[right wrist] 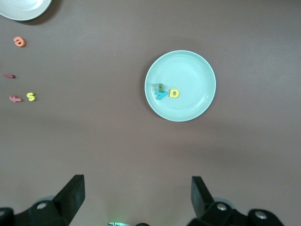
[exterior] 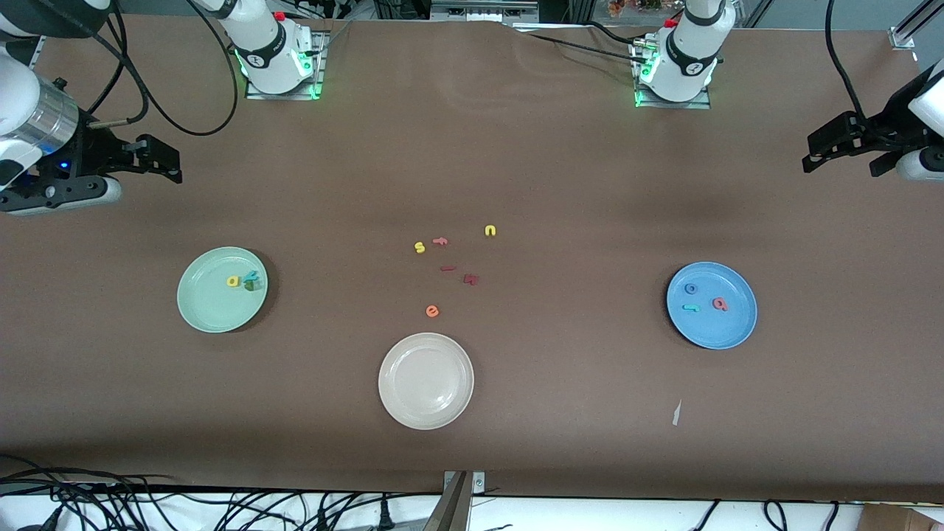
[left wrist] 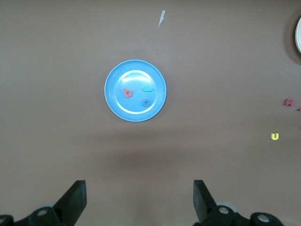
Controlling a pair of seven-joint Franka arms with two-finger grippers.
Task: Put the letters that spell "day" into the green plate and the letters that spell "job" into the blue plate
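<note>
The green plate (exterior: 210, 306) lies toward the right arm's end of the table and holds the yellow "a" (exterior: 234, 281), teal "y" (exterior: 251, 277) and dark green "d" (exterior: 251, 286). The blue plate (exterior: 712, 328) lies toward the left arm's end and holds the blue "o" (exterior: 691, 289), teal "j" (exterior: 691, 307) and salmon "b" (exterior: 720, 303). My right gripper (exterior: 175, 164) hangs open and empty above bare table at its end. My left gripper (exterior: 841, 166) hangs open and empty at the other end. Each wrist view looks down on its own plate, the blue plate (left wrist: 127, 106) and the green plate (right wrist: 188, 70).
A cream-white plate (exterior: 425, 398) sits nearest the front camera at mid-table. Farther from it lie loose letters: yellow "s" (exterior: 420, 248), salmon "f" (exterior: 441, 240), yellow "n" (exterior: 490, 231), two dark red pieces (exterior: 471, 279), orange "e" (exterior: 432, 311). A paper scrap (exterior: 676, 413) lies near the blue plate.
</note>
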